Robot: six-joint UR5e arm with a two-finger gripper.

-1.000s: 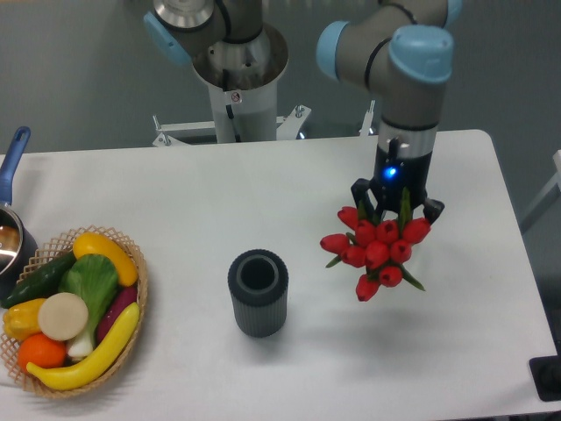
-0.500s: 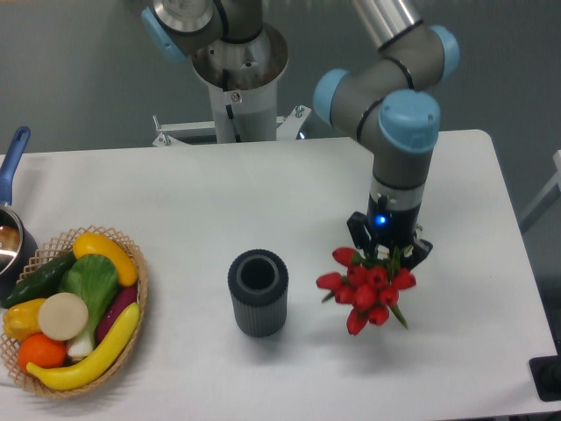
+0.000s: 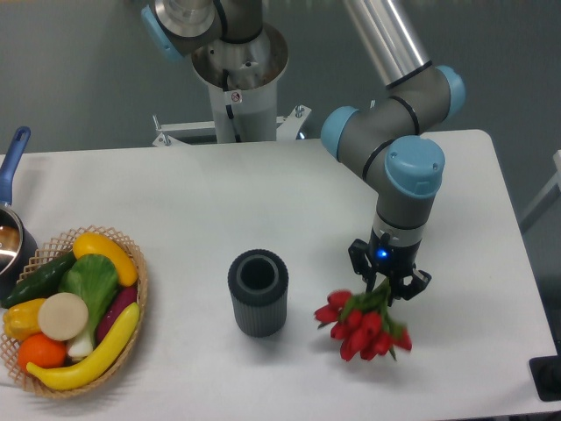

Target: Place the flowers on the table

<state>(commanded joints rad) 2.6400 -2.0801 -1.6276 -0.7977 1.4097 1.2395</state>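
Now mid-placement: gripper clamped on the stems of the flowers, fingers closed tight around the green bundle, nothing else held. Red heads hanging low and tilted toward the camera, right of the dark ribbed cylinder, apart from it. Blooms blurred; contact with the table impossible to confirm, probably just above or barely touching. To finish well: lower slowly, lay the bunch down on its side rather than pressing heads into the surface, open only once weight rests on the tabletop, then lift straight up to avoid dragging stems. Keep clear of the cylinder. Fruit basket and pan far left, irrelevant.
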